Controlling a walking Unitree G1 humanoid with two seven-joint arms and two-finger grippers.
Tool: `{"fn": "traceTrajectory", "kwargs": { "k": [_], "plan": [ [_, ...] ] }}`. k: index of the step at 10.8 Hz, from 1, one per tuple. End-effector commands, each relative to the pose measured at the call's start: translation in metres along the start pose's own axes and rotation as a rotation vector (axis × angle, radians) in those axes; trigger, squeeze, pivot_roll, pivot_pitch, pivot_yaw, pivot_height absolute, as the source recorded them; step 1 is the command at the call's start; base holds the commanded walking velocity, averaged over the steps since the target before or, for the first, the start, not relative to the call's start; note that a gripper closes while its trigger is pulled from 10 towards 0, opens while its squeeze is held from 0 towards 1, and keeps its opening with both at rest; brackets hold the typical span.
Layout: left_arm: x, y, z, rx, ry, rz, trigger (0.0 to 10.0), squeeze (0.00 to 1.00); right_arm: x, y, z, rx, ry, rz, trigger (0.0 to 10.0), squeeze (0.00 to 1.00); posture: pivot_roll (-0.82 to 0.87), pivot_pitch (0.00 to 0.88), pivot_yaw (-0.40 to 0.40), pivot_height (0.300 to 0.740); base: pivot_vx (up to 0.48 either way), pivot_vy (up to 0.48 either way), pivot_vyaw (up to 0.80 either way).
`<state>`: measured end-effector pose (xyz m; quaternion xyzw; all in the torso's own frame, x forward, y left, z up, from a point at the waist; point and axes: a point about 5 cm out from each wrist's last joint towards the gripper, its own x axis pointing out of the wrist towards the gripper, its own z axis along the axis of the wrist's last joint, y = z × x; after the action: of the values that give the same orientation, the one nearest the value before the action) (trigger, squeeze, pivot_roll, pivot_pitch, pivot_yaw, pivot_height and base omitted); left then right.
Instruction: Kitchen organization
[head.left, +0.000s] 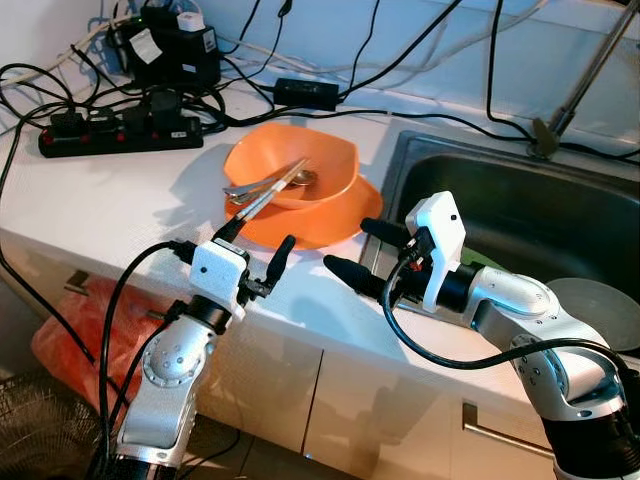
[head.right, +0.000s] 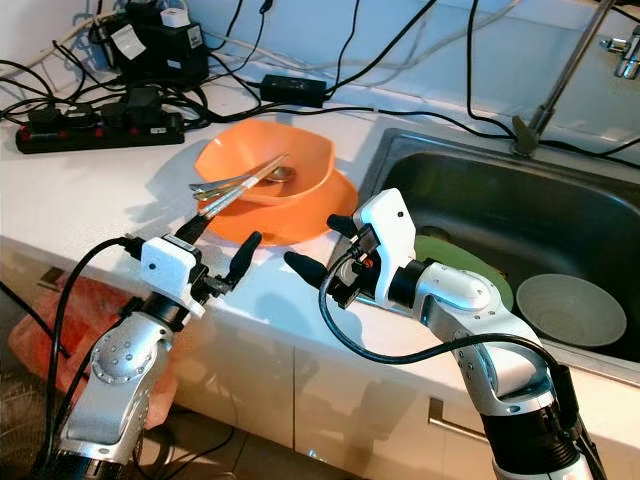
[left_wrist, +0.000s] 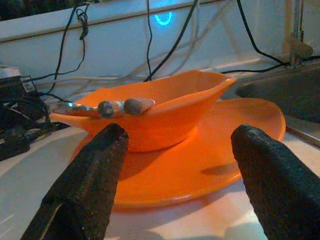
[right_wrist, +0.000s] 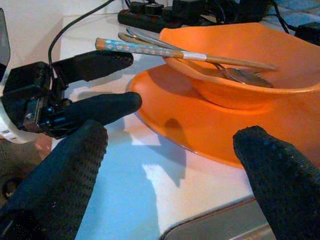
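head down, wrists near orange bowl (left_wrist: 165, 107)

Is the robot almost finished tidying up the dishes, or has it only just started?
Looks barely started. A grey bowl and green plate already sit in the sink. Nothing is in hand: the left gripper and right gripper are both open, poised near the orange plate. Left to move: that plate, the orange bowl on it, and the chopsticks and spoon in the bowl.

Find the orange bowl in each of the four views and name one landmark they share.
Left eye view: orange bowl upper centre, on the orange plate.
Right eye view: bowl upper centre-left.
Left wrist view: bowl centre, beyond the fingers.
Right wrist view: bowl upper right.
Shared landmark: the chopsticks in it.
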<state>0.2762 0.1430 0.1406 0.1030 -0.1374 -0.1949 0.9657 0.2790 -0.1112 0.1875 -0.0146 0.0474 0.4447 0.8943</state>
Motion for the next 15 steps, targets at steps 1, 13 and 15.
{"fn": "traceTrajectory", "kwargs": {
  "k": [1,13,15],
  "plan": [
    [0.008,0.003,0.005,0.033,-0.034,0.012,10.0,0.00,0.000,-0.002,0.003,-0.014,-0.003,-0.004,10.0,0.00,0.08,0.039,-0.056,0.740,0.000,0.000,0.00],
    [0.024,0.017,0.011,0.028,-0.104,0.078,0.0,0.00,-0.002,-0.003,0.002,-0.011,-0.005,-0.017,10.0,0.00,0.07,0.041,-0.054,0.740,0.000,0.000,0.00],
    [0.024,0.016,0.011,0.026,-0.108,0.076,0.0,0.00,-0.002,-0.003,0.002,-0.012,-0.006,-0.017,10.0,0.00,0.07,0.040,-0.054,0.740,0.000,0.000,0.00]
  ]
}}
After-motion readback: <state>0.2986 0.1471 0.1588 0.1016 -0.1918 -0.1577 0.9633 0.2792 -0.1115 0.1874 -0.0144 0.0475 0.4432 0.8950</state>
